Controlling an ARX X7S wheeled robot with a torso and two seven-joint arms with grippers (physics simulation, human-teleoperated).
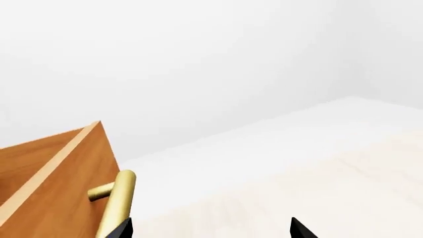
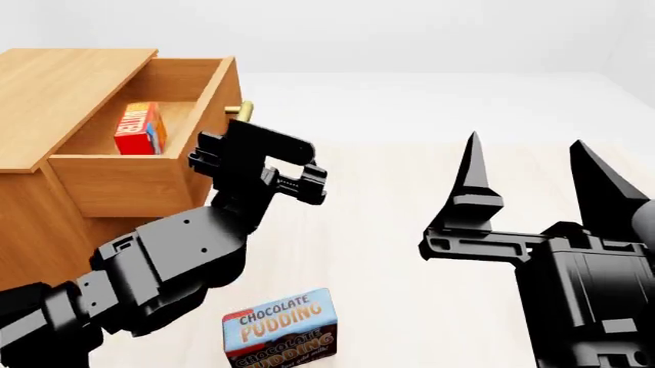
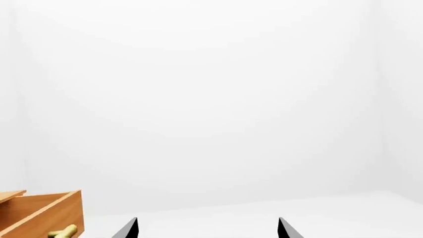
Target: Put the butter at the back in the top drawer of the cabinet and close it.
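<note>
The right gripper (image 3: 207,229) shows only as two dark fingertips (image 3: 128,229) set wide apart, with nothing between them. Beyond and off to the side of one tip sits a corner of the open top drawer (image 3: 46,212), light-brown wood, its brass handle (image 3: 63,231) partly visible against white walls.

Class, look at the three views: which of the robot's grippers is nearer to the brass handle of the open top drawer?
Left. The left gripper sits right at the brass handle on the top drawer front, fingers apart. The right gripper hangs well off to the side, empty.
</note>
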